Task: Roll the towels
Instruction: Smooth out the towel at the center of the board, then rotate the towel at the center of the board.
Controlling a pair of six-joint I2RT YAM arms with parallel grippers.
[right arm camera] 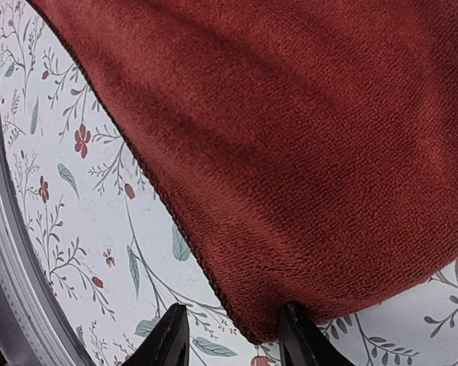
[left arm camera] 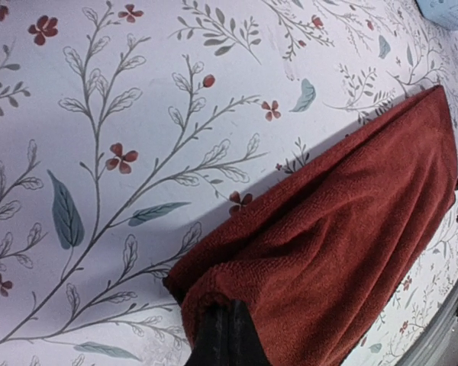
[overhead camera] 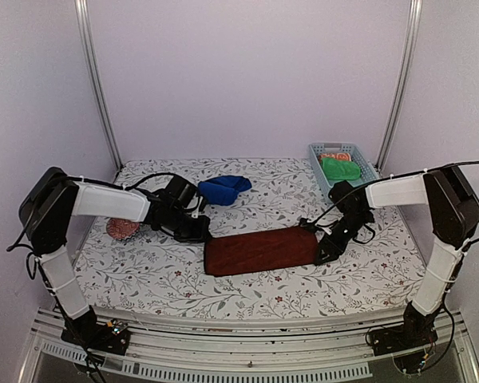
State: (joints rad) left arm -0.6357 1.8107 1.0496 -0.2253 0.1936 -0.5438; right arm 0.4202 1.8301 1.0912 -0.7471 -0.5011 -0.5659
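Note:
The dark brick-red towel [overhead camera: 259, 250] lies flat across the middle of the table as a long band. My left gripper [overhead camera: 203, 234] is at its left end. In the left wrist view the gripper [left arm camera: 230, 309] is shut on that end of the red towel [left arm camera: 343, 244], and cloth folds over the fingertips. My right gripper [overhead camera: 323, 254] is at the right end. In the right wrist view it [right arm camera: 233, 343] is open, with the towel's corner [right arm camera: 290, 137] lying between the fingers. The royal blue towel [overhead camera: 223, 189] lies crumpled behind the left gripper.
A light blue basket [overhead camera: 359, 150] at the back right holds a bright green cloth [overhead camera: 340, 169] and an orange patterned cloth [overhead camera: 333, 156]. A reddish round thing [overhead camera: 122, 230] lies under the left arm. The table's front rail [right arm camera: 0, 252] runs near the right gripper.

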